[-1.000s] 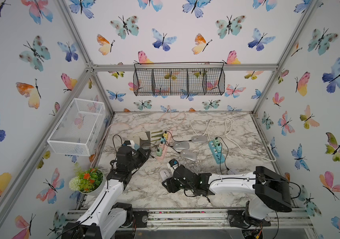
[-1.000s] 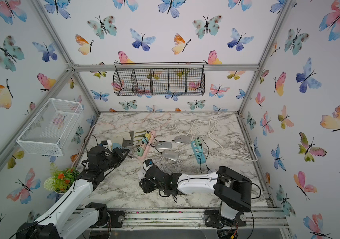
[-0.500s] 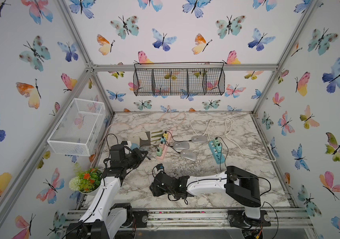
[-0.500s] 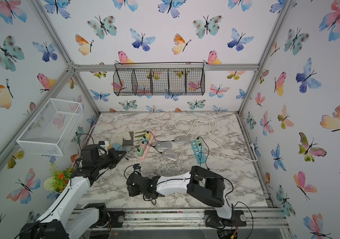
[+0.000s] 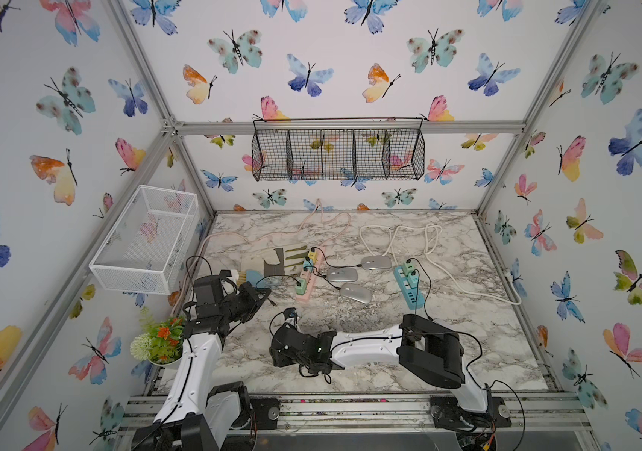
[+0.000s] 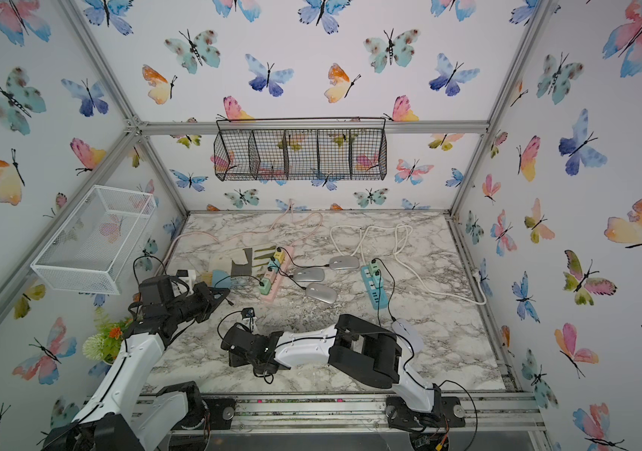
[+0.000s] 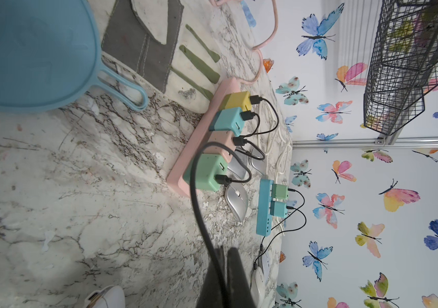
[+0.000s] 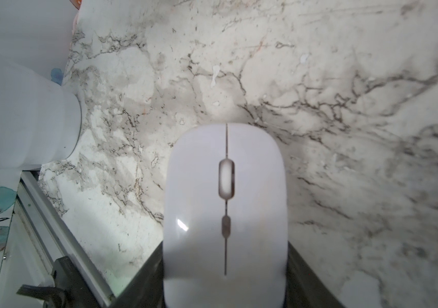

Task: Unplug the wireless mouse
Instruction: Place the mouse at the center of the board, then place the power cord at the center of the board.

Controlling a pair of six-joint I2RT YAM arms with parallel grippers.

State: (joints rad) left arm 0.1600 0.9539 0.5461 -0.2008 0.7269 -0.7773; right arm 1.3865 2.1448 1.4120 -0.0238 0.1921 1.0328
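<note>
Open room lies on the bare tabletop (image 5: 507, 351) at the right front and in the patch between the two arms. The middle is crowded: pink strip (image 5: 303, 298), three silver mice (image 5: 355, 293), blue strip (image 5: 413, 296) and looping cords (image 5: 392, 240). A black cable (image 7: 201, 218) arcs from the green charger (image 7: 204, 173) to the left end effector (image 5: 263, 298), and the right arm (image 5: 370, 343) lies low across the front.

2 high overviews, 2 wrist close-ups
</note>
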